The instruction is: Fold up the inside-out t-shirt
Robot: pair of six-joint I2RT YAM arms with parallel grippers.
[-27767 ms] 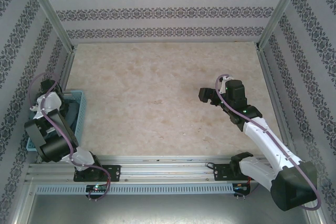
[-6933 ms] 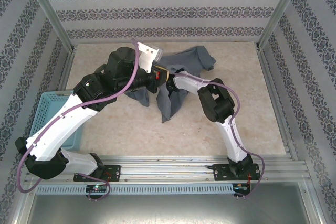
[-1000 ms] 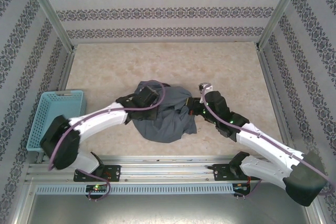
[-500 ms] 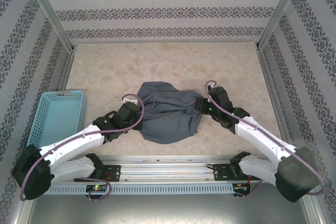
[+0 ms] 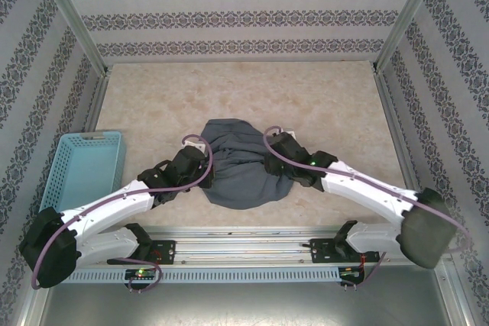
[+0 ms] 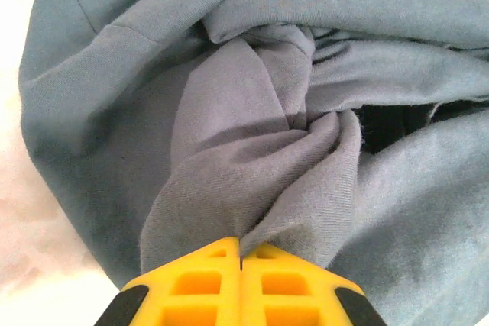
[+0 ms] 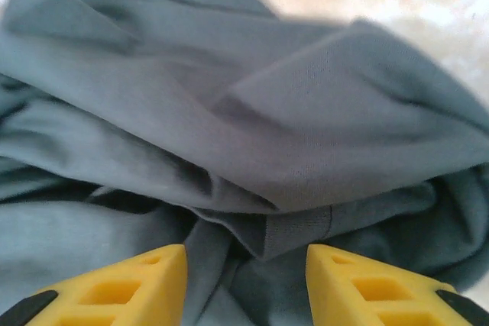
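Note:
The dark slate-grey t-shirt (image 5: 241,166) lies bunched in a rumpled heap at the middle of the table. At its left edge my left gripper (image 5: 200,164) is shut on a pinched fold of the t-shirt (image 6: 252,150), the yellow fingers (image 6: 206,284) pressed together with cloth gathered between their tips. My right gripper (image 5: 273,159) is moving above the heap's right side, half open. Its yellow fingers (image 7: 137,284) are closing over a hemmed fold of the t-shirt (image 7: 306,150), with nothing pinched between them. The neck label is hidden.
A light-blue mesh basket (image 5: 82,169) stands at the table's left edge, beside the left arm. Patterned walls and metal posts enclose the table. Bare tabletop (image 5: 252,97) stretches behind the heap and to its right.
The right gripper has moved left from the heap's right edge to above the cloth. The left gripper has moved from over the basket to the heap's left edge. The heap is slightly more bunched on the right.

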